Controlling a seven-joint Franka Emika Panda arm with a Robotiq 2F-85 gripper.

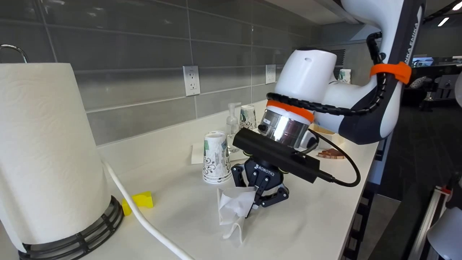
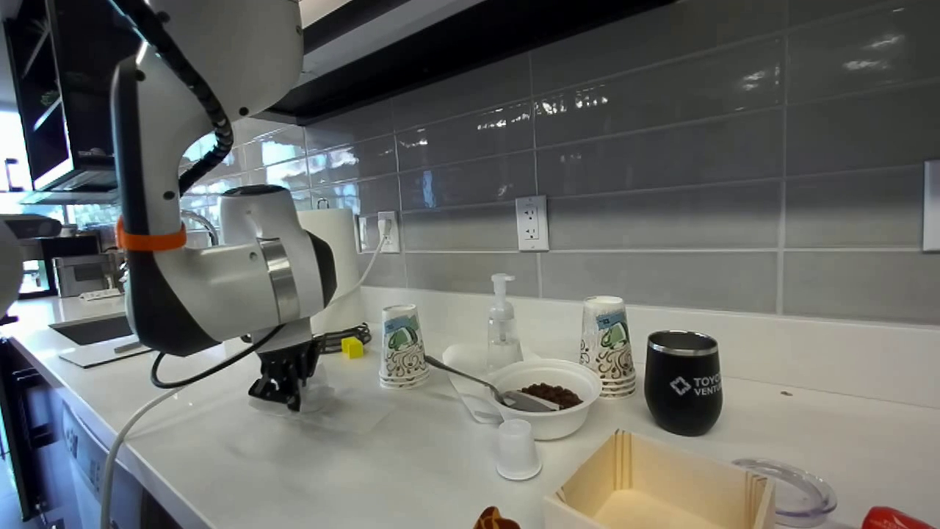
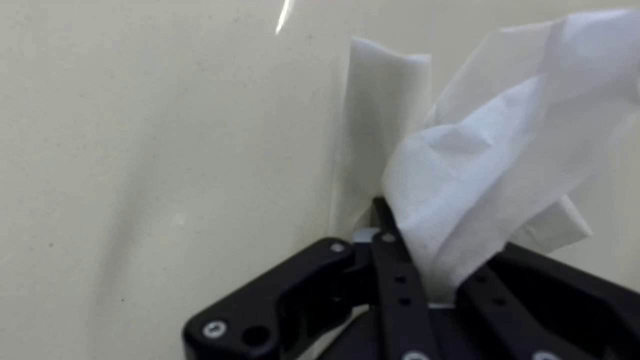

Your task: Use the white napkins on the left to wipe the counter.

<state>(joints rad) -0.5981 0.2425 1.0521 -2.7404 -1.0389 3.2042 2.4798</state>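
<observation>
Pincer (image 1: 250, 211) clamps napkins (image 3: 465, 175); exterior view alone shows black mug (image 2: 683, 386).

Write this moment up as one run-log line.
gripper: shut on white napkins | height: low over counter | napkin contact: unclear | nearby: stacked cups | wiping progress: cannot tell

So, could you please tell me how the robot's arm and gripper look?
The arm is white and rounded, with dark panels, orange bands, a silver section, a ribbed black cable and lettering that ends in EMIKA. The gripper is black, with angular jointed links and ROBOTIQ in pale letters. Mounted by it is a long black bar with a thinner black cable.
</observation>
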